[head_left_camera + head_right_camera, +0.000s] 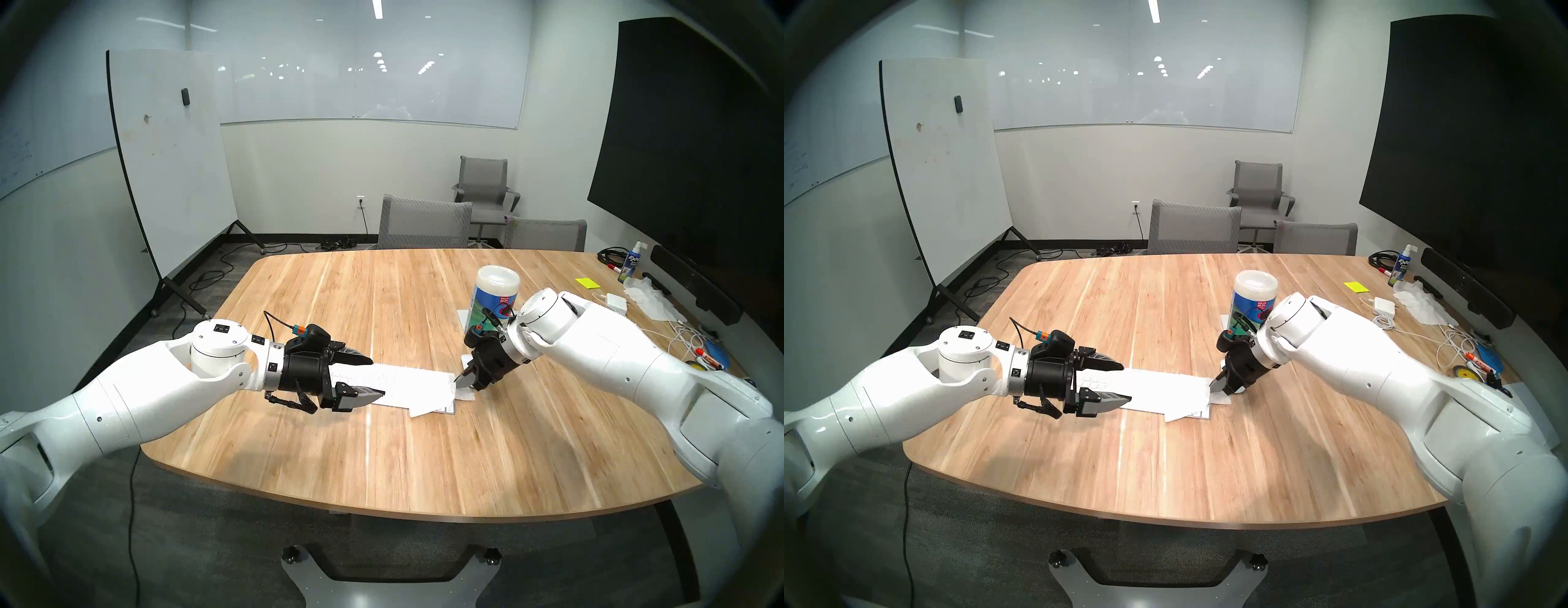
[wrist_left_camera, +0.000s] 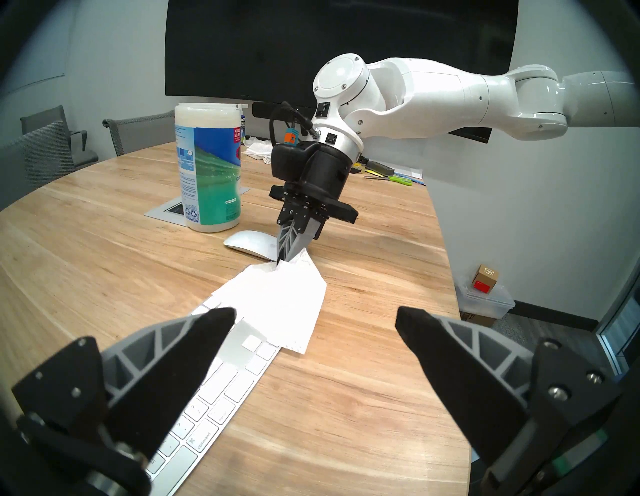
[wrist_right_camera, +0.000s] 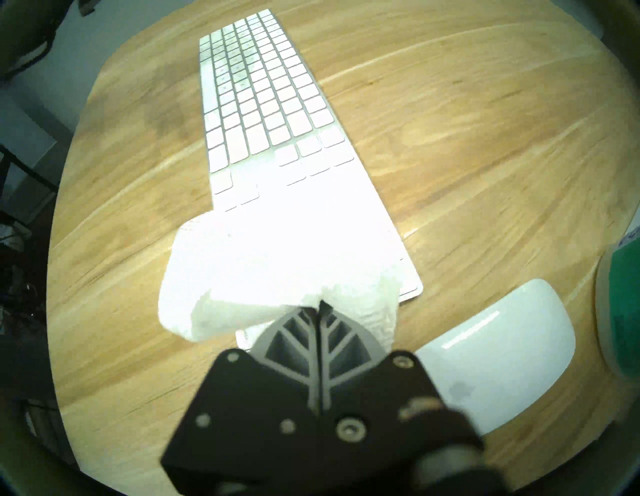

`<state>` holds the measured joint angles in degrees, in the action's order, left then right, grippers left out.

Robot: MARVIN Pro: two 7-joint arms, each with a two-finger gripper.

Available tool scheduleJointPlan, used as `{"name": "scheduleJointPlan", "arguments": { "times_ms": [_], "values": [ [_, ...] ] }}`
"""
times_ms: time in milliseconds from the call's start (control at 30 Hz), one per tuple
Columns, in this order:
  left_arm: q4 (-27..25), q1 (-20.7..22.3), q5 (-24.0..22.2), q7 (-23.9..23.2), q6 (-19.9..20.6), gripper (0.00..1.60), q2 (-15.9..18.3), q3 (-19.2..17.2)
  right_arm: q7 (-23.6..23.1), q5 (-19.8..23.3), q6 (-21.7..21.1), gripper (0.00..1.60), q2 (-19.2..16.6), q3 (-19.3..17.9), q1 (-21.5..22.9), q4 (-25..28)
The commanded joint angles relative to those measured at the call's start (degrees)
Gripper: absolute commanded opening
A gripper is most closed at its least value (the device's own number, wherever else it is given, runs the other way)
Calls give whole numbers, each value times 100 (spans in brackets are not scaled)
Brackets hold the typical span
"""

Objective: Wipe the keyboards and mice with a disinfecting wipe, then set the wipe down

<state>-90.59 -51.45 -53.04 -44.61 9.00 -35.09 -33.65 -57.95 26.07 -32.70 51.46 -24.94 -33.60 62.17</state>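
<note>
- Splayed and empty, left hand point(image 2: 311, 332) hovers over keyboard point(image 2: 221, 388).
- Right hand point(image 2: 289, 258) pinches wipe point(image 2: 287, 301), dragging it off the keyboard's end.
- Next, likely: mouse point(image 2: 249, 244) just beyond it needs wiping.

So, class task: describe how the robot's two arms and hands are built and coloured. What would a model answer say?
Both arms are glossy white rounded shells with small dark screws. Each ends in a black hand: the left hand and right hand have grey ribbed fingers with black tips. A black cable with an orange and teal plug runs to each wrist.
</note>
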Motion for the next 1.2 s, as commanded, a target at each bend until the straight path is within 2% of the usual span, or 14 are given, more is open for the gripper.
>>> {"name": "scheduleJointPlan", "arguments": {
  "times_ms": [0,100,500,767,1167],
  "values": [
    [-71,74,-26,-8,-15,160,1,-68,-206,-33,-80,0,-605,-135,-141,627],
    [-74,73,-27,-7,-14,160,2,-69,-105,81,-141,0,-801,-131,-240,971],
    [-76,73,-28,-6,-13,160,3,-70,-19,188,-371,0,-825,-194,-457,1541],
    [-75,73,-28,-6,-14,160,3,-69,108,245,-443,0,-609,-245,-466,1502],
    [-71,74,-26,-8,-15,160,1,-68,326,304,-674,0,-42,-334,-317,1248]
  ]
}}
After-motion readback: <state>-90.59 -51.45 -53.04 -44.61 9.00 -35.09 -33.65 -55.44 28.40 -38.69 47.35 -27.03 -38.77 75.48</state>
